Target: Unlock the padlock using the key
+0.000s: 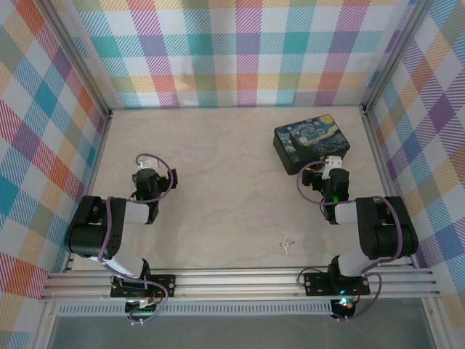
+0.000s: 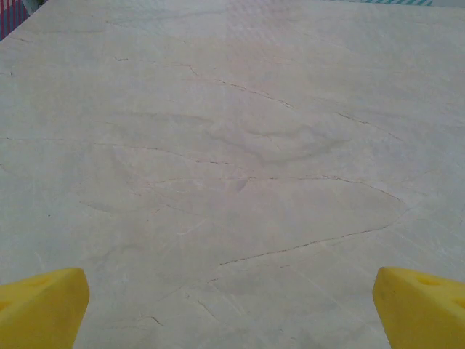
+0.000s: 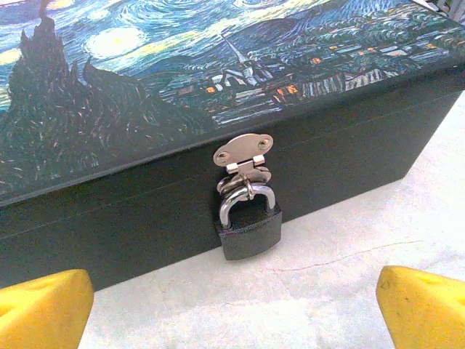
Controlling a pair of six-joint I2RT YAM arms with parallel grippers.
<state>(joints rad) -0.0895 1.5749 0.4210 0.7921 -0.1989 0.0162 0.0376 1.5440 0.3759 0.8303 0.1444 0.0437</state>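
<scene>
Bolted along the near rail, the two arm bases sit closest in the top view, with the pale marbled table stretching away from them. On the left side, the left gripper points toward the far wall over bare tabletop. Its wrist camera shows its yellow fingertips at the two lower corners, spread wide with nothing between them.

Further right, the key lies flat on the table near the front rail. It is a small silvery piece, well apart from both grippers and nearer to the right arm's base.

Beyond it, toward the far right corner, stands the black box with the starry-night lid. The padlock hangs from the silver hasp on the box's front wall, and both legs of its shackle are seated in the dark body.

Just in front of the box, the right gripper faces the padlock. Its jaws stand wide apart and hold nothing.
</scene>
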